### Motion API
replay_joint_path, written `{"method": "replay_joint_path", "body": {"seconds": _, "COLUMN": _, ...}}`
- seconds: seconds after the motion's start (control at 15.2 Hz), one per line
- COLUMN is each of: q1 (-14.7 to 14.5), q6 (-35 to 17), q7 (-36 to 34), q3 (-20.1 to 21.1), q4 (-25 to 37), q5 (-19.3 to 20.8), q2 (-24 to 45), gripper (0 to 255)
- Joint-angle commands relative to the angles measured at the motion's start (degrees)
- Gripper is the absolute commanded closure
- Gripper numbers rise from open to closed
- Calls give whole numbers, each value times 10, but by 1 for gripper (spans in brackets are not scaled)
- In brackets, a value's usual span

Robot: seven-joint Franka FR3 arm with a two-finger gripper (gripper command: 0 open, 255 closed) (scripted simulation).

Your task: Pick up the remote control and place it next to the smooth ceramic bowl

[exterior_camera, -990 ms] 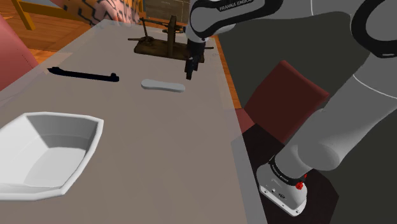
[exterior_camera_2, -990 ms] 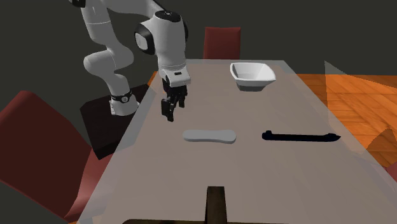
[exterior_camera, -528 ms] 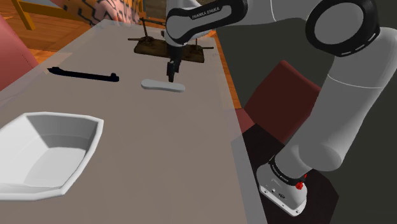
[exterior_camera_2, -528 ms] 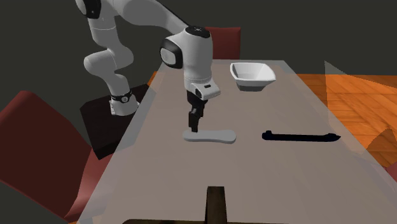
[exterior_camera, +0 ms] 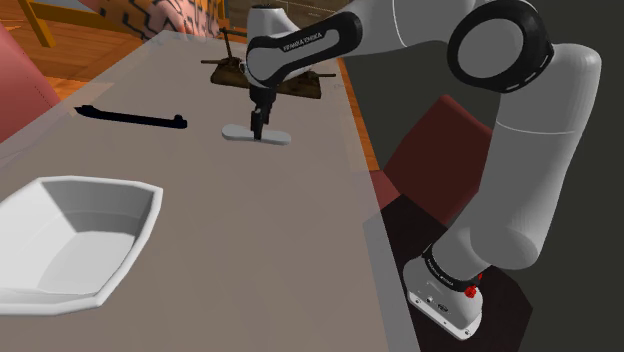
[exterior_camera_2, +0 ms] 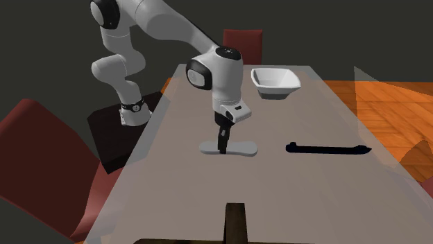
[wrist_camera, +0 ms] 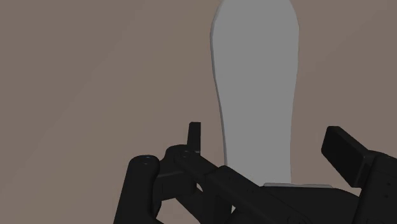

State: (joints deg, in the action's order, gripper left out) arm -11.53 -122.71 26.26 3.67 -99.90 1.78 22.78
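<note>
**A:** Where is the remote (exterior_camera: 256,135)?

**B:** It lies flat on the worktop (exterior_camera: 250,230), a grey, slim slab with rounded ends. In the shoulder view it is up near the far end, well apart from the bowl (exterior_camera: 75,235), which sits at the lower left.

**A:** And from the other side?

**B:** In the second exterior view the remote (exterior_camera_2: 230,148) lies about mid-worktop (exterior_camera_2: 277,201). The white bowl (exterior_camera_2: 275,81) is farther back and to the right, near a red chair (exterior_camera_2: 243,45).

**A:** What is the arm doing?

**B:** It reaches over the worktop and points straight down, with the fingers (exterior_camera: 258,126) right at the remote. In the second exterior view the fingers (exterior_camera_2: 223,142) come down on the remote a little to the left of its middle.

**A:** Do they have hold of it?

**B:** No. In the wrist view the fingers (wrist_camera: 347,151) stand apart, one on each side of the remote (wrist_camera: 254,83), with bare worktop showing between each pad and the grey edge. They straddle it and grip nothing.

**A:** Is there anything else on the worktop?

**B:** A long, thin black strip (exterior_camera: 130,117) lies near the remote, on the side away from the arm's base. It shows to the right of the remote in the second exterior view (exterior_camera_2: 326,147). A brown wooden stand (exterior_camera: 235,72) sits at the end of the worktop away from the bowl.
</note>
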Motion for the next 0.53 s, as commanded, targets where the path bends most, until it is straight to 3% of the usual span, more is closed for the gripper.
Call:
{"method": "replay_joint_path", "body": {"seconds": 0.0, "q1": 0, "q6": -14, "q7": 1, "q3": -1, "q4": -5, "q5": 1, "q2": 8, "gripper": 0}}
{"method": "replay_joint_path", "body": {"seconds": 0.46, "q1": 0, "q6": -17, "q7": 0, "q3": -1, "q4": -7, "q5": 1, "q2": 10, "gripper": 0}}
